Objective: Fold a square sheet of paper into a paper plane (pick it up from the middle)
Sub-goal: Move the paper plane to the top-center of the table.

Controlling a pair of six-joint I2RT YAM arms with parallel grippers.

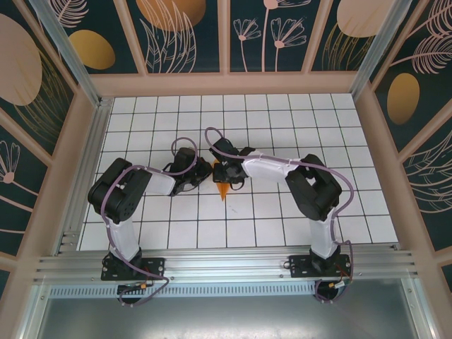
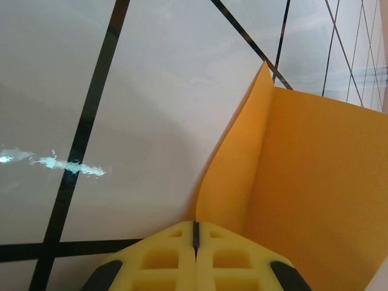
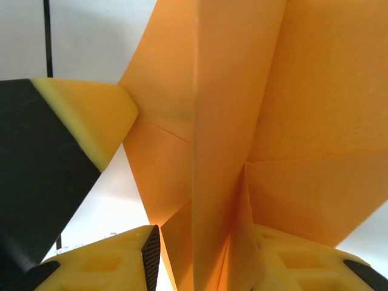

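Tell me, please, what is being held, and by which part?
The right tool is still closing on the folded orange paper sheet at its creased middle; the shut left tool touches a flap's edge, grip unclear.

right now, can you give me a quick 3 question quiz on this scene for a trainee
1. True or false: the orange paper lies flat and uncreased.
2. In the right wrist view, where is the paper relative to the right pincer? A) between its two fingers B) wholly to the left of both fingers C) far ahead, untouched
3. Fill the blank: in the left wrist view, the left pincer has its yellow pads pressed ____.
Key: 1 false, it stands up with creases; 2 A; 3 together, so it is shut.
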